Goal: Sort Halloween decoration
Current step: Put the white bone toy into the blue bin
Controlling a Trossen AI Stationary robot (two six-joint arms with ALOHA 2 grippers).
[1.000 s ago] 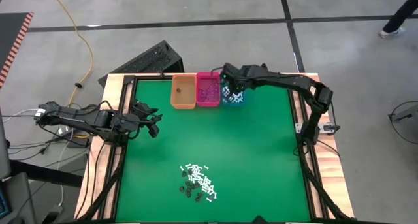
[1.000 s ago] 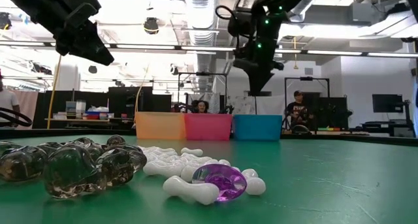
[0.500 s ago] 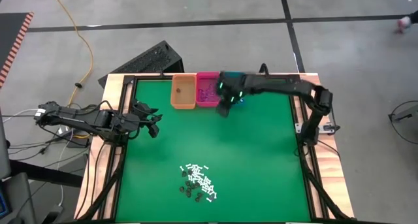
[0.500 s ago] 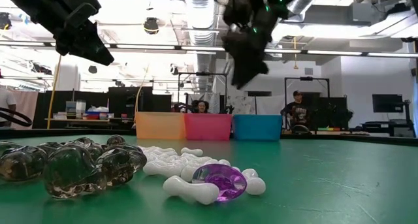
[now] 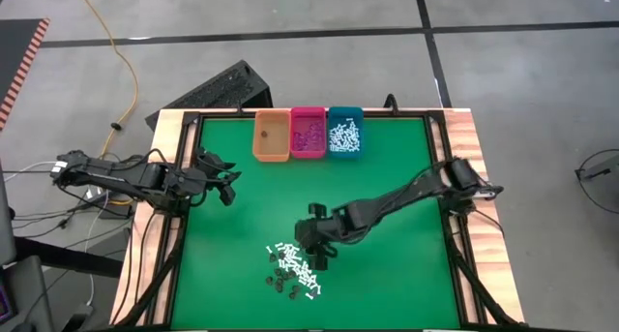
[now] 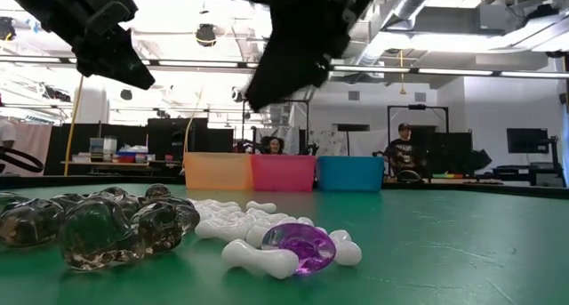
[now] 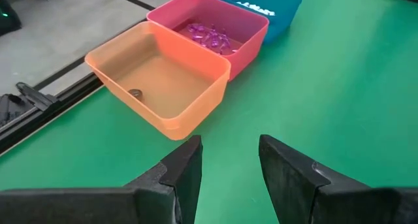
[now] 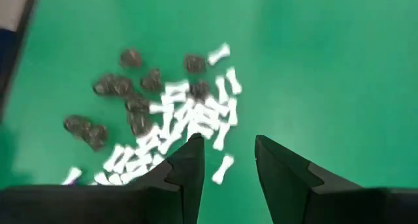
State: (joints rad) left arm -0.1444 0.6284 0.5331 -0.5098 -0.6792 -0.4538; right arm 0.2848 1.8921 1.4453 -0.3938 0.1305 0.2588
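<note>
My right gripper [image 5: 314,237] hangs over the green table [image 5: 387,274], just above the pile of Halloween decoration [image 5: 293,270], which lies toward six o'clock of the table's middle. Its fingers [image 8: 186,168] stand apart with nothing between them — through the gap I see the table surface and white bone-shaped pieces [image 8: 196,116] below. Dark smoky pieces [image 8: 111,87] are scattered round the white ones, mostly on one side of the heap. In the low view a single purple piece [image 6: 300,247] rests against the white bones at the front of the pile, with the dark pieces [image 6: 89,225] clustered beside it.

My left gripper [image 5: 229,184] waits at about nine o'clock, near the table's left edge, its fingers [image 7: 179,175] parted and empty.

At twelve o'clock, against the far edge, three bins stand touching in a row: the orange bin [image 5: 272,136] holds one small dark piece [image 7: 134,93], the pink bin [image 5: 309,134] holds purple pieces [image 7: 209,36], and the teal bin [image 5: 344,132] holds white pieces [image 5: 343,136].

People [image 6: 404,149] are visible in the room beyond the table.
</note>
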